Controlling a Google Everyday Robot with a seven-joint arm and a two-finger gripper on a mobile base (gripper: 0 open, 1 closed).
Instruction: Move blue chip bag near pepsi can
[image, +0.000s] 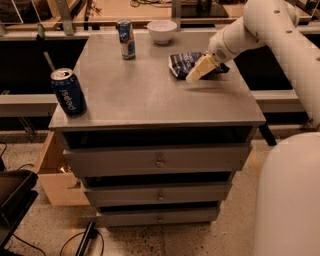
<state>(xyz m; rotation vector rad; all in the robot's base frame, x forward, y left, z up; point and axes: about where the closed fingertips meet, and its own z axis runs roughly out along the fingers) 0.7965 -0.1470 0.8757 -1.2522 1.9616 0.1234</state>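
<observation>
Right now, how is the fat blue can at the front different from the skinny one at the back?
The pepsi can is stout, dark blue with white lettering; the slim can is narrower, blue and silver. The pepsi can stands at a front corner of the table; the slim can near the back, by the white bowl. Both stand upright, away from the gripper, which is at the blue chip bag.
</observation>
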